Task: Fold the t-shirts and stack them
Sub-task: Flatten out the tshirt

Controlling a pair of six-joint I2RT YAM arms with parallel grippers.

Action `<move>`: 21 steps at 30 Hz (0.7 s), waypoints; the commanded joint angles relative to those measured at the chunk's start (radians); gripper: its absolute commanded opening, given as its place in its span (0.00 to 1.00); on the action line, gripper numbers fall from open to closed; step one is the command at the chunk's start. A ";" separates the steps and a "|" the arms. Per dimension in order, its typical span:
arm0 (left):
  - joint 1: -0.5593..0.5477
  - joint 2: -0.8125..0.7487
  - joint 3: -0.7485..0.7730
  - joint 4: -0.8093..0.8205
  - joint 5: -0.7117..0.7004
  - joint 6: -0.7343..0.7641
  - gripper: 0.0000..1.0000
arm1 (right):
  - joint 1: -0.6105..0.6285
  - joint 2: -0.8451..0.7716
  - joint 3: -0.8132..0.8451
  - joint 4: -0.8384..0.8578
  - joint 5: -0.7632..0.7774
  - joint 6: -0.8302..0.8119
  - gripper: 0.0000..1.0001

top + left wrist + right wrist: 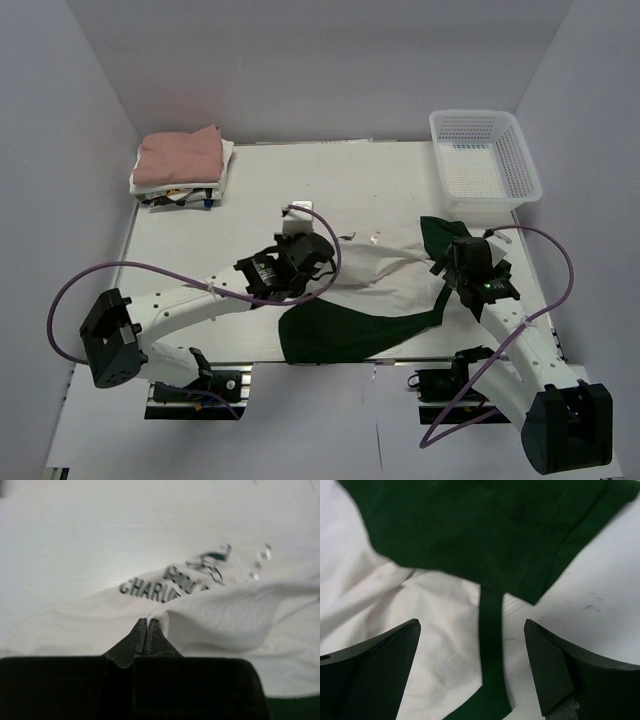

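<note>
A cream-white t-shirt with dark green sleeves and collar lies crumpled in the middle of the table; one green sleeve spills toward the near edge. My left gripper is shut on a fold of the cream cloth, just below the dark "Charlie" print. My right gripper is open above the shirt's right side, with a green sleeve and a narrow green strip between its fingers. A folded dusty pink shirt tops a stack of folded white ones at the far left.
A white plastic mesh basket stands at the far right corner. White walls close in the table on three sides. Purple cables loop beside both arms.
</note>
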 commanded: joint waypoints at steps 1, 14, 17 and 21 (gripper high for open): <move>0.069 -0.048 -0.019 -0.006 -0.166 -0.068 0.00 | -0.040 -0.008 0.017 -0.026 0.122 -0.015 0.90; 0.269 -0.129 0.022 0.198 -0.157 0.174 0.00 | -0.226 0.067 0.034 0.011 0.067 -0.055 0.84; 0.296 -0.097 0.045 0.242 -0.122 0.216 0.00 | -0.243 0.105 0.032 0.029 -0.017 -0.093 0.82; 0.330 -0.036 0.078 0.253 -0.074 0.236 0.00 | -0.240 0.121 0.024 0.063 -0.270 -0.173 0.81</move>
